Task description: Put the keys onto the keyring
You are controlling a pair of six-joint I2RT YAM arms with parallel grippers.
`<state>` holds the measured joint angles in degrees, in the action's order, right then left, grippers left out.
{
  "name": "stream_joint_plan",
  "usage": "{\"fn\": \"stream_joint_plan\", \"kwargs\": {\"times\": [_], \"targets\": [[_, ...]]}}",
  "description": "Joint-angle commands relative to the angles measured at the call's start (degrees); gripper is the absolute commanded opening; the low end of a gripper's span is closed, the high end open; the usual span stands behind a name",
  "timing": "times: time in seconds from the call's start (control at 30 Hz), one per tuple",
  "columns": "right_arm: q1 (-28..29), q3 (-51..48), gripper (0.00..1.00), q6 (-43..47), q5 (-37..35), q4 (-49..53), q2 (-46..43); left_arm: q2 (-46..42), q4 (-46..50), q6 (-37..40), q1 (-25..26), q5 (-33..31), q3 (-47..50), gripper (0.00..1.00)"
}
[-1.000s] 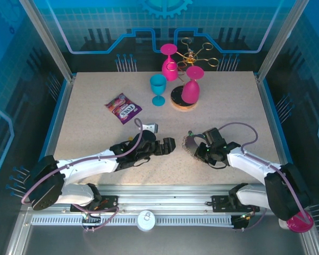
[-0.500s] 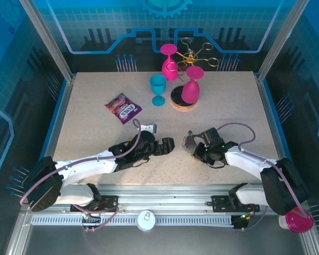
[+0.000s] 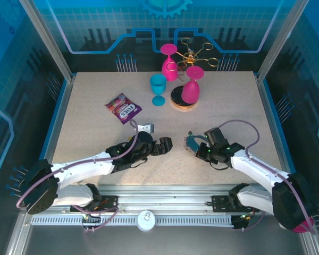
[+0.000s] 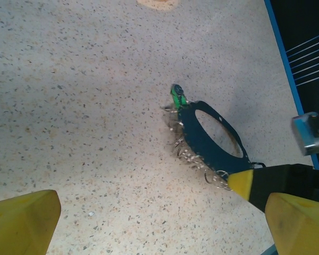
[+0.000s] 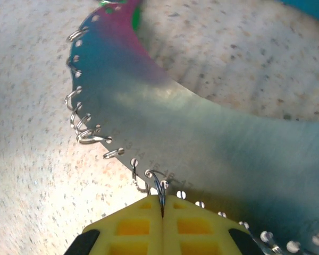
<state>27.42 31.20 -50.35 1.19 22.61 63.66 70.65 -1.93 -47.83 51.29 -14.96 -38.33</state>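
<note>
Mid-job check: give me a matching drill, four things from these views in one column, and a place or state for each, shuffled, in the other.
1. left gripper
2. right gripper
3. packet
4. blue goblet

a. shut on the keyring
b. standing upright
c. open
d. lying flat, left of the goblet

Pairs: 1-c, 2-a, 3-d, 4-b

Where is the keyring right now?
The keyring is near the table's front edge, just right of centre in the top view, its rim pinched by the right gripper, the open left gripper facing it.
</note>
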Motion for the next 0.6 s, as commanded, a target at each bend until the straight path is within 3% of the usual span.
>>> {"fn": "stream_joint_plan", "kwargs": {"times": [0.0,0.17,0.3,0.57], "targets": [[2.5,6.1,0.00,14.6,-1.8,5.7,-1.9,-3.4,3.6,3.2,0.3,-4.8,0.6,0.99],[6.2,15.8,0.00,31.6,-2.5,10.3,-1.8,-9.7,7.0,12.4,0.2,-12.8,0.5,0.99],[8.3,22.0,0.00,40.7,0.4,11.4,-0.2,-14.9,4.9,26.8,-0.1,-14.9,1.3,0.99],[8.7,28.4,0.00,51.1,7.8,12.4,1.5,-18.8,5.1,59.4,-0.1,1.9,3.1,0.99]]}}
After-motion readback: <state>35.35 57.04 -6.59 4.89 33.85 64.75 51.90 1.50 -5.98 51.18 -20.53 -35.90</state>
